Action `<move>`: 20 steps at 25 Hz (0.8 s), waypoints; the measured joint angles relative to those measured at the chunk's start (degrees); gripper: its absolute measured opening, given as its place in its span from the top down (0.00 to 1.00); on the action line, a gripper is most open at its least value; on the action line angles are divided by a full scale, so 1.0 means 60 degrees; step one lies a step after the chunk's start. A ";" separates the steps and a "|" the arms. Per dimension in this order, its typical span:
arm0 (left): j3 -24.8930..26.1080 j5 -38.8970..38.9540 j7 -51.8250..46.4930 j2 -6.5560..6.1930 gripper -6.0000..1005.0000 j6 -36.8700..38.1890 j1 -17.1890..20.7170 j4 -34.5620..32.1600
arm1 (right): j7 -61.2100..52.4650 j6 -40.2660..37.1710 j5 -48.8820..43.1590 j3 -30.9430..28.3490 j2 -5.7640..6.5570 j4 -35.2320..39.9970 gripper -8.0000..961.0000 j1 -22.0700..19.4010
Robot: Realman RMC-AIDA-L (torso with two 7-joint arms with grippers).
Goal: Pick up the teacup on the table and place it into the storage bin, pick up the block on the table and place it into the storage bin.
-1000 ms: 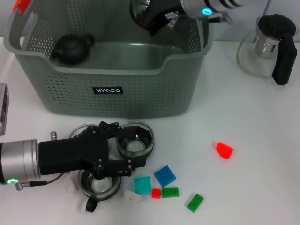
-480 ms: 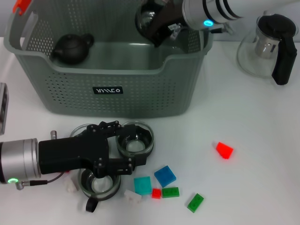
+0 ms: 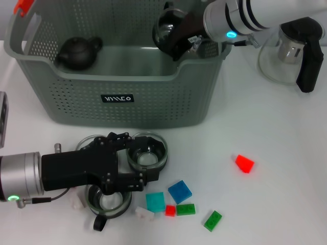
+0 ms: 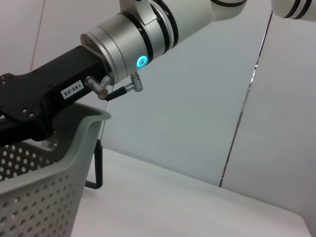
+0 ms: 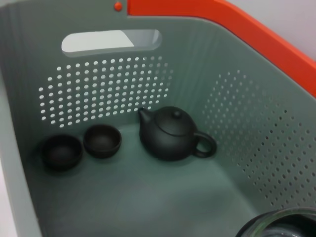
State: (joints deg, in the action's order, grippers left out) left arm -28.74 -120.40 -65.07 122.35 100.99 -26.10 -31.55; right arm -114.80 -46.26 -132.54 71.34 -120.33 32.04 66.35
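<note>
- We saw the right gripper (image 3: 176,37) over the far right corner of the storage bin (image 3: 117,109), just inside the rim, clamped on a glass teacup (image 3: 166,31) held tilted above the bin's interior.
- In the right wrist view, the rim of that glass cup (image 5: 281,224) showed at the edge, above the bin floor.
- Inside the bin we found a dark teapot (image 5: 173,134) near the wall under the orange-red handle tab (image 5: 232,29), with two small dark cups (image 5: 81,147) beside its spout.
- The left gripper (image 3: 127,171) was held above the table in front of the bin, its black body among three glass cups: one (image 3: 147,154) at its tip, one (image 3: 107,203) on its near side, and a third partly hidden behind it. Its fingers were spread.
- Near that gripper, loose blocks lay on the table: a cyan block (image 3: 155,201), a blue block (image 3: 180,191), a small red block (image 3: 170,210), two green blocks (image 3: 186,209) and a white piece (image 3: 144,213).
- A red wedge block (image 3: 244,163) lay well apart from them, towards the right.
- A glass pitcher with a black handle (image 3: 294,48) stood on the table to the right of the bin.
</note>
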 joint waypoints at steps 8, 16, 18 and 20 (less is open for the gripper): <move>0.0007 0.0015 0.0005 0.0010 0.17 -0.0001 0.0057 0.0001 | 0.0001 -0.0034 0.0001 0.0065 0.0016 -0.0002 0.93 -0.0041; 0.0016 0.0015 0.0005 0.0014 0.17 -0.0005 0.0060 0.0001 | -0.0024 -0.0278 0.0001 0.0072 0.0016 0.0078 0.91 -0.0054; 0.0016 0.0015 0.0006 0.0014 0.17 -0.0009 0.0060 0.0001 | -0.0110 -0.0316 0.0001 0.0064 0.0022 0.0106 0.90 -0.0056; 0.0015 0.0015 0.0005 0.0014 0.17 -0.0009 0.0060 0.0000 | -0.0167 -0.0345 0.0001 0.0024 0.0031 0.0178 0.90 -0.0073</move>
State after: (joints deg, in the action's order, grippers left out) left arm -28.65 -120.31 -65.04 122.43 100.94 -25.75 -31.55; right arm -115.80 -48.33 -132.54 71.48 -120.14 33.10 65.91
